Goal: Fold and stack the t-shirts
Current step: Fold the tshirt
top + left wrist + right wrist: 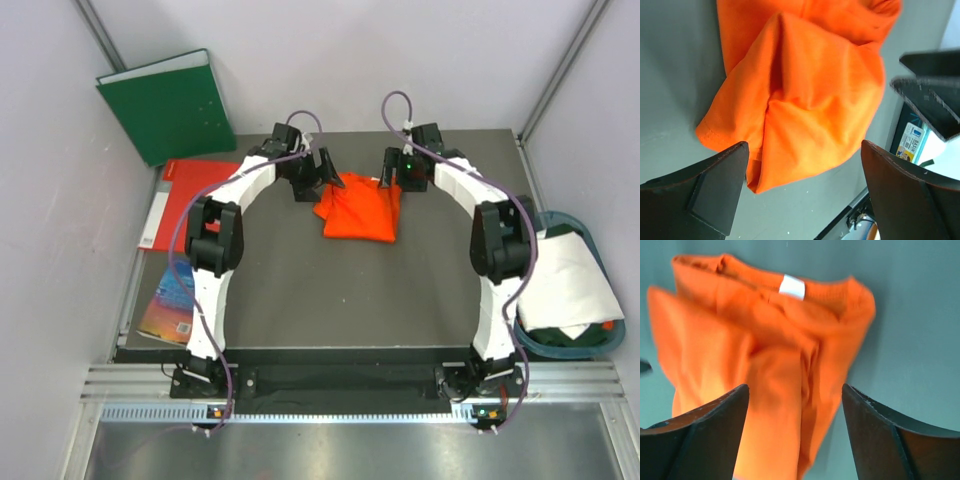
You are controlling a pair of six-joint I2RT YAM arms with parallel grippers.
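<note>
The orange t-shirt (pixel 361 209) lies folded in a loose bundle on the dark table, far middle. My left gripper (pixel 316 176) hangs at its left edge and my right gripper (pixel 392 170) at its far right corner. From the left wrist, the orange t-shirt (pixel 800 100) lies rumpled below the open left gripper (pixel 804 145), free of both fingers. From the right wrist, the orange t-shirt (pixel 765 350) shows its white neck label (pixel 791 286); the right gripper (pixel 795 387) stands open above it, holding nothing. The white t-shirt (pixel 566 277) is draped over a basket at the right.
A teal basket (pixel 547 346) sits off the table's right edge. A green binder (pixel 170 105) leans at the back left. A red folder (pixel 192 193) and a colourful magazine (pixel 170 300) lie along the left edge. The right gripper's fingers (pixel 930 95) show in the left wrist view.
</note>
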